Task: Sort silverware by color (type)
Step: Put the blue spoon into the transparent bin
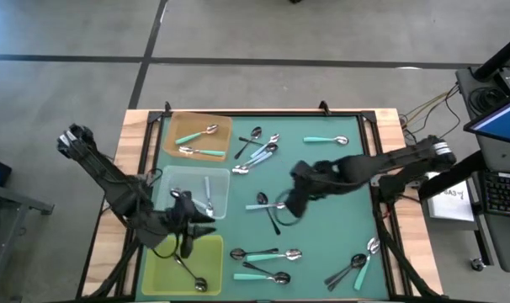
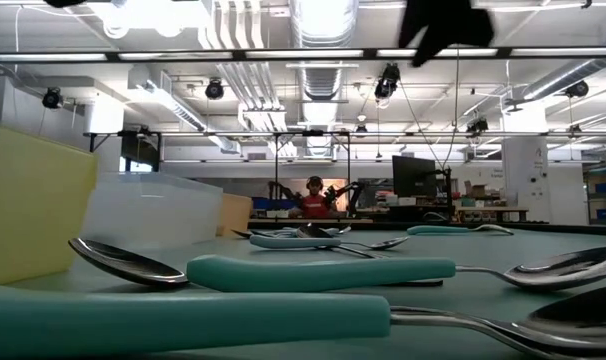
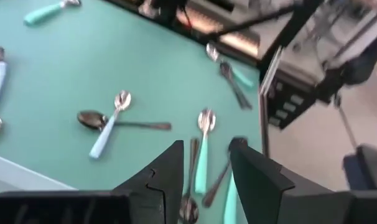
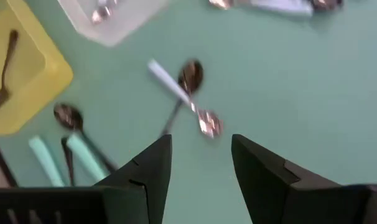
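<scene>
the right gripper (image 1: 282, 210) moves over the middle of the counter (image 1: 298, 140), fingers (image 4: 152, 168) parted and empty — below them lie a pale blue spoon (image 4: 176, 93) and a black spoon (image 4: 183, 84), crossed. the step in hand looks like a quick move past them, not a pick. the left gripper (image 1: 188, 231) is on the move by the yellow tray (image 1: 158, 269), partly open, holding nothing.

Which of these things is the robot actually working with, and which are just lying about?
Part of the job: the spoons on the mat, the brown tray, clear tray and yellow tray for sorting.

Just there: monitor, keyboard, cables, paper.
</scene>
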{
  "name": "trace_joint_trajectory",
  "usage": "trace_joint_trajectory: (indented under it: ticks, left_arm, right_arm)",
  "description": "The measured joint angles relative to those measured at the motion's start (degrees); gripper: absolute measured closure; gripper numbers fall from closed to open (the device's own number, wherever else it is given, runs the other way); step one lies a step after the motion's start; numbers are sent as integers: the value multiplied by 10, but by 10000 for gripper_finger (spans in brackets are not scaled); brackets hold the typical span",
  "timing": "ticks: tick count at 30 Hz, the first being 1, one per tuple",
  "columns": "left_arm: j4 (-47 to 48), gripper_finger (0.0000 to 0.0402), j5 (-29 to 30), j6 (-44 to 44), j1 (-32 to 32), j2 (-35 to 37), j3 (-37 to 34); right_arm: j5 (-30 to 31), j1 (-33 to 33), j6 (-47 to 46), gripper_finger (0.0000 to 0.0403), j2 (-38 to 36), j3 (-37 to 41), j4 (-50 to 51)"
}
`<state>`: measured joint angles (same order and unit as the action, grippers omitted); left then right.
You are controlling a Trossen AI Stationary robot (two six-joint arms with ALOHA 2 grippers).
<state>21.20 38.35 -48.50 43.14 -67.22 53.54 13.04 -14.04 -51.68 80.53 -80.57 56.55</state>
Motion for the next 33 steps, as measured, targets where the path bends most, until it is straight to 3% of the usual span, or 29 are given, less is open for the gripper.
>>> trace_joint_trajectory:
  ticks: [7,18,26,30,33]
  left_arm:
    - [-7,287,-19,30,-28,-91,0]
    - [-45,287,-27,32,-86,-203,19]
    - [-29,287,-99,154,-140,-296,121]
    - [38,287,-148,252,-154,-356,197]
    - [110,287,-153,290,-159,-399,247]
  right_arm:
    - [5,-73,-77,246,-47,6,64]
    - [0,-122,-69,246,-27,9,85]
    - [-1,-140,-68,246,-15,10,138]
    - [-1,-145,-58,245,-13,10,144]
    - [0,-145,-43,245,-12,10,146]
